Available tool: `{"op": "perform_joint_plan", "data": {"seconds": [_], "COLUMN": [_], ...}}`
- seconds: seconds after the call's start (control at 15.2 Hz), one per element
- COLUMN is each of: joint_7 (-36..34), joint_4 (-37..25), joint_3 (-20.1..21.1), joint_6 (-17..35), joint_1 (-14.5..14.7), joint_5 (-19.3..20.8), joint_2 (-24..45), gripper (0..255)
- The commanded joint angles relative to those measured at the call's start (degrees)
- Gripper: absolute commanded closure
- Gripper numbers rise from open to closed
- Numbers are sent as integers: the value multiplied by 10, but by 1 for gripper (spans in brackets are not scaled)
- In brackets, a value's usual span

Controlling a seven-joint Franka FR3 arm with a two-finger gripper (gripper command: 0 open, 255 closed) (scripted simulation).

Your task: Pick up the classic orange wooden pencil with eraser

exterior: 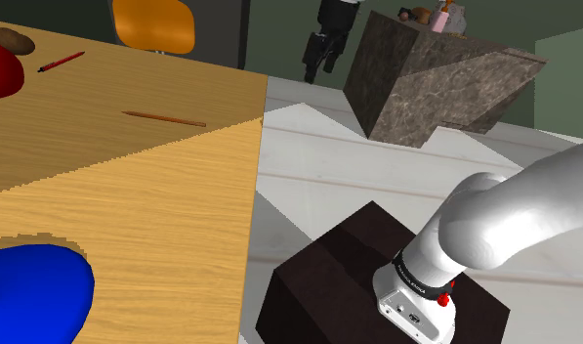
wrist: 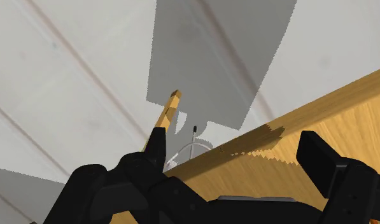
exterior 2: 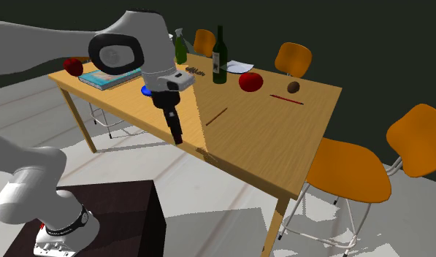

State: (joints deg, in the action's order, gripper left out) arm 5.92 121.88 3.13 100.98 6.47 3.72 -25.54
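Observation:
The orange-brown pencil (exterior: 164, 118) lies flat on the wooden table (exterior: 133, 195), near the edge on the shoulder view's right. In the second exterior view the pencil (exterior 2: 217, 116) is a thin line just inside the table's near edge. My black gripper (exterior 2: 178, 137) hangs over that edge, short of the pencil and above the table top. In the shoulder view the gripper (exterior: 320, 64) sits off the table's side. Through the wrist view my gripper (wrist: 236, 143) is open, nothing between its fingers (wrist: 158, 143), with the table edge (wrist: 296, 121) and floor beneath.
A red pencil (exterior 2: 287, 99), a red apple (exterior 2: 250, 81), a brown lump (exterior 2: 293, 87), two bottles (exterior 2: 220, 55), a book (exterior 2: 110, 77) and a blue bowl (exterior: 30, 293) share the table. Orange chairs (exterior 2: 355, 171) stand around it. A stone-patterned block (exterior: 436, 83) stands beyond the stand (exterior: 377, 283).

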Motion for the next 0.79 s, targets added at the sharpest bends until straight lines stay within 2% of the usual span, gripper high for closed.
{"op": "perform_joint_plan", "data": {"seconds": [0.0, 0.73], "joint_7": [3, 11], "joint_4": [-23, -171], "joint_3": [14, 86], "joint_6": [17, 45], "joint_1": [10, 61], "joint_5": [4, 54], "joint_2": [41, 228], "gripper": [0, 0]}}
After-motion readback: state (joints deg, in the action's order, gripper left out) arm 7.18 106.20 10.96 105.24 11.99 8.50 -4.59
